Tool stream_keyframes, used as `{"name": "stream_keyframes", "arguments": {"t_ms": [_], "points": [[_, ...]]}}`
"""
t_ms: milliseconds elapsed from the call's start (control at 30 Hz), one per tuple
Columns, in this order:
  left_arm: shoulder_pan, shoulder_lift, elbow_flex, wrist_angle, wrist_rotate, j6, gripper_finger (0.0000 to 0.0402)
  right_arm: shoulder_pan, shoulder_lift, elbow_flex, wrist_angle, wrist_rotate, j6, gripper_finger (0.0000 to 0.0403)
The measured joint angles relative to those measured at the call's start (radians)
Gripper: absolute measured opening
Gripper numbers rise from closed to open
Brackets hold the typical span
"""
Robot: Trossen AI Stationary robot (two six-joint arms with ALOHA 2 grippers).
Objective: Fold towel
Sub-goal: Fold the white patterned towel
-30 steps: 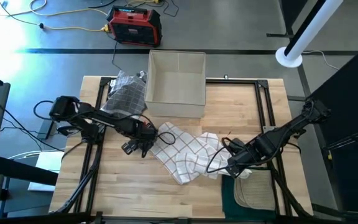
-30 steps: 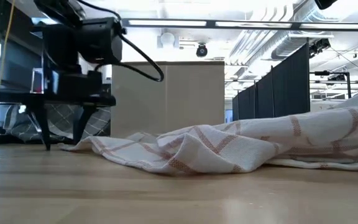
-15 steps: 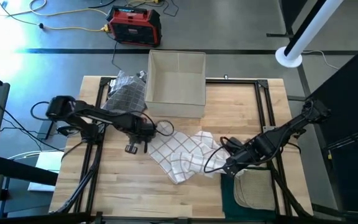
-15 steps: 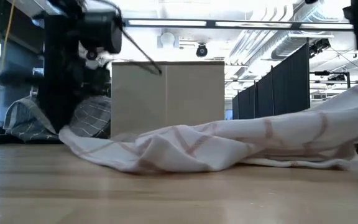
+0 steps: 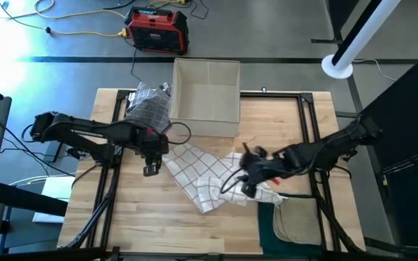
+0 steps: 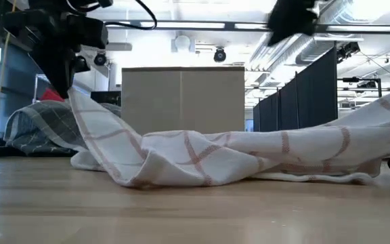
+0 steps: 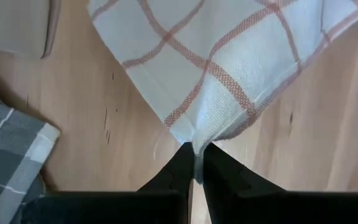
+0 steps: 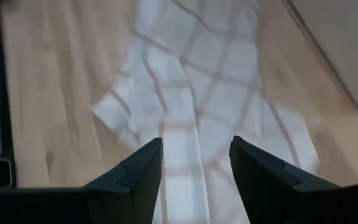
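1. The towel (image 5: 205, 177) (white with red checks) lies in a crumpled heap near the middle of the table (image 5: 129, 217), in front of the cardboard box (image 5: 207, 98).

2. The left end effector (image 7: 194, 167) is pinched tight on one corner of the towel and holds that corner up off the wood. In the low view the cloth hangs down from it in a slope.

3. The right end effector (image 5: 249, 174) is above the other side of the towel with its fingers spread apart. It holds nothing.

4. A second, grey checked cloth (image 5: 146, 109) sits by the box, just behind the left arm.

5. What could go wrong:
   - The left grip is only on the very tip of the corner, so a hard pull might make it slip out.
   - The towel is bunched up. If it is folded now, the wrinkles would likely get folded in too.
   - The right end effector could grab two layers at once, because the edges are hidden in the heap.
   - The left arm could bump the grey cloth if it swings back.
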Motion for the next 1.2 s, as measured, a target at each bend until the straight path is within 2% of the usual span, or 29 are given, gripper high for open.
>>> {"name": "stream_keyframes", "arguments": {"t_ms": [100, 233, 333, 500, 633, 800, 900, 1100, 1200], "points": [[0.000, 0.000, 0.000, -0.009, 0.023, -0.046, 0.0012, -0.044, 0.065, 0.000, 0.138, -0.097, -0.135, 0.0171], [-0.008, 0.000, 0.000, -0.006, 0.108, -0.088, 0.0012, -0.104, 0.169, 0.000, 0.254, -0.200, -0.237, 0.0161], [-0.029, 0.000, 0.000, -0.004, 0.135, -0.093, 0.0012, -0.163, 0.249, 0.000, 0.295, -0.248, -0.234, 0.0153], [-0.062, -0.001, 0.000, -0.005, 0.141, -0.131, 0.0012, -0.250, 0.375, -0.001, 0.347, -0.435, -0.174, 0.0147], [-0.074, -0.001, 0.000, -0.001, 0.128, -0.149, 0.0012, -0.271, 0.437, -0.001, 0.408, -0.464, -0.173, 0.0146], [-0.074, -0.001, 0.001, 0.000, 0.113, -0.151, 0.0012, -0.284, 0.486, -0.001, 0.519, -0.618, -0.177, 0.0146], [-0.073, -0.001, 0.001, 0.000, 0.097, -0.149, 0.0012, -0.288, 0.504, -0.001, 0.538, -0.646, -0.142, 0.0146], [-0.068, -0.001, 0.001, 0.000, 0.069, -0.134, 0.0012, -0.284, 0.499, 0.020, 0.581, -0.847, -0.132, 0.0146], [-0.062, -0.001, 0.001, 0.000, 0.061, -0.126, 0.0012, -0.273, 0.499, 0.043, 0.579, -0.905, -0.133, 0.0146]]}}
